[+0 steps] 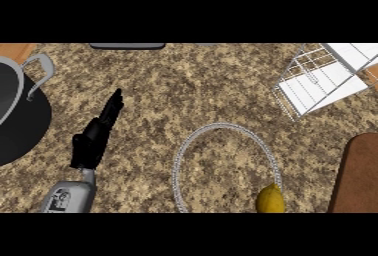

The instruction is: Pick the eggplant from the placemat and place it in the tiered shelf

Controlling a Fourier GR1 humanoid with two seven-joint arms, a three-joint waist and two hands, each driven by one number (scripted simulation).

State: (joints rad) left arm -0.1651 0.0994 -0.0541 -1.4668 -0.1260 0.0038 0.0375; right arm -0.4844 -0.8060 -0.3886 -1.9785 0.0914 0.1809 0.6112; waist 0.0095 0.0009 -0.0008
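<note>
One speckled brown stone bench (184, 85) fills my view. I see a white wire tiered shelf (321, 80) top right, a black pan (18, 120) at left, and a brown board (358, 175) at right. My left hand (96, 135) hovers with fingers straight, holding nothing. The eggplant, a yellow item (270, 199), lies on the placemat's ring (221, 127).

I can read no text, label, brand, number or sign anywhere in my head view. The only candidate is a dark mark on the grey forearm (68, 197) at the lower left, and from here I cannot make it out as letters or figures.
</note>
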